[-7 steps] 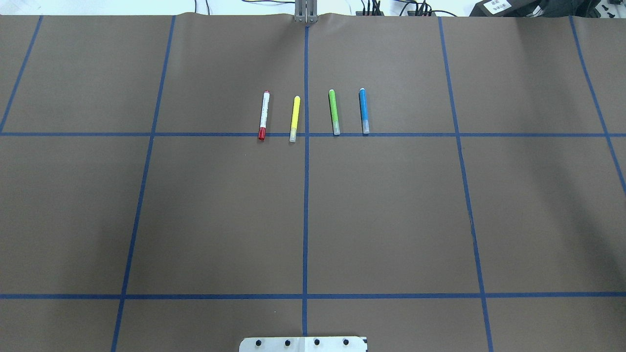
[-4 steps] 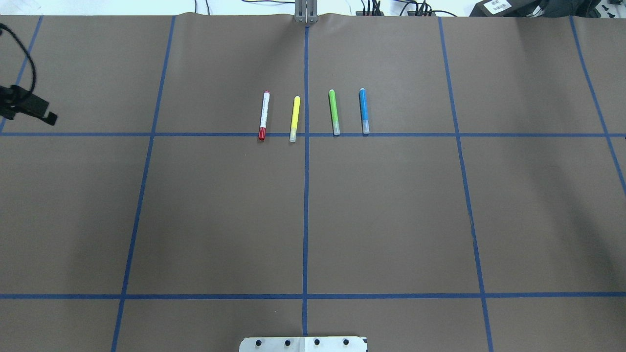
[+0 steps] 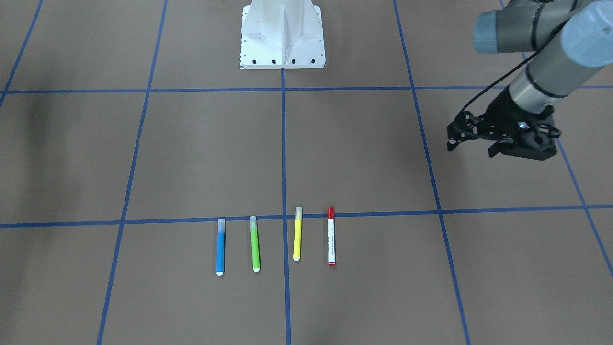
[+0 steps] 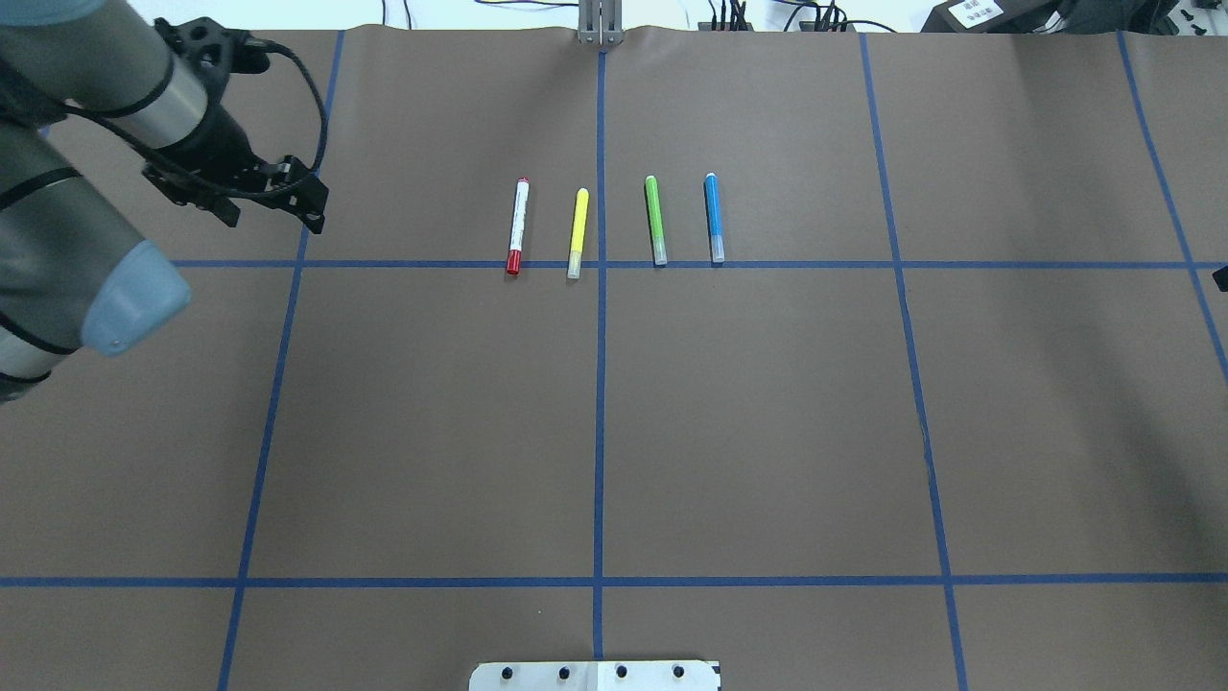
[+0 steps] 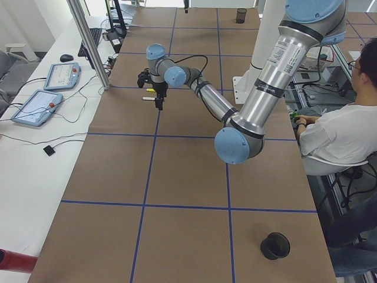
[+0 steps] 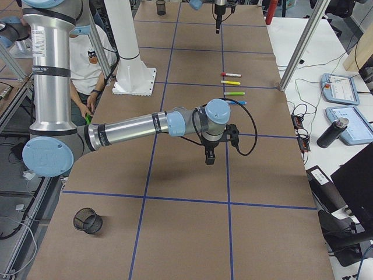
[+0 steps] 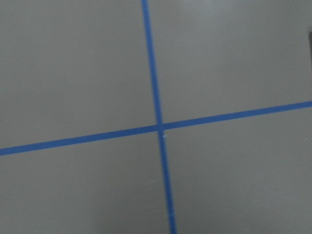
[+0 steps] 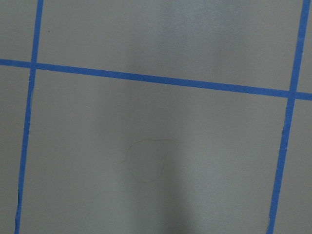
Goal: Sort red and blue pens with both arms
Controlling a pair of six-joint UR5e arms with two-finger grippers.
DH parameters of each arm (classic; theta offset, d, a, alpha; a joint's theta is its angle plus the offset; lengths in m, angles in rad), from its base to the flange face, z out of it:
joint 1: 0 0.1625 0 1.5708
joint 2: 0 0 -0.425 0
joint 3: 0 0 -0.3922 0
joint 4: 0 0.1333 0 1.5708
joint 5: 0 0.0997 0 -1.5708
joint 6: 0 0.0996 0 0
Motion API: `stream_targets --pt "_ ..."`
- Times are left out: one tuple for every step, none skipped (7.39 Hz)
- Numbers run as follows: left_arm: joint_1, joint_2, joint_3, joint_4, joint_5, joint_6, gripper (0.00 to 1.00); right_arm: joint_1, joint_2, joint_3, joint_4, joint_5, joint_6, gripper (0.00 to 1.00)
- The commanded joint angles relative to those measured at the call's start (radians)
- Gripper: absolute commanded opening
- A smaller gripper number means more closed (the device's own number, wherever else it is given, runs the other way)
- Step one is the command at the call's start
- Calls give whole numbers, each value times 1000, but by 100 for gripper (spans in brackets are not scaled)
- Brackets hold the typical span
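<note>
Nothing is sorted yet. The red pen (image 4: 518, 226) and blue pen (image 4: 714, 218) lie untouched on the counter (image 4: 595, 432), with a yellow marker (image 4: 578, 233) and a green marker (image 4: 655, 220) between them. The left hand (image 4: 273, 219) hovers empty with its fingers spread; the red pen is the nearest to it, but well apart. The right hand (image 6: 210, 156) hangs well short of the blue pen, and it is fully open.

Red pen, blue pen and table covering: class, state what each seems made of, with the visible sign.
Red pen: probably plastic; smooth white barrel, solid red cap. Blue pen: likely plastic; uniform bright barrel, see-through greyish cap. Table covering: seemingly matte brown paper or thin sheet; it ripples along the far edge.
</note>
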Motion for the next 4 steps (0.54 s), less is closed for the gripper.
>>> stream_targets --pt "66 -210 255 -7 12 -38 99 -1 0 -1 2 2 2 100" --pt "81 -264 384 -108 14 -44 99 -6 0 -1 1 2 2 100" --pt "95 -345 511 -145 20 -57 98 -9 -2 -1 1 0 2 100" --pt "129 -457 648 -141 78 -61 98 -11 -2 -1 2 2 2 100"
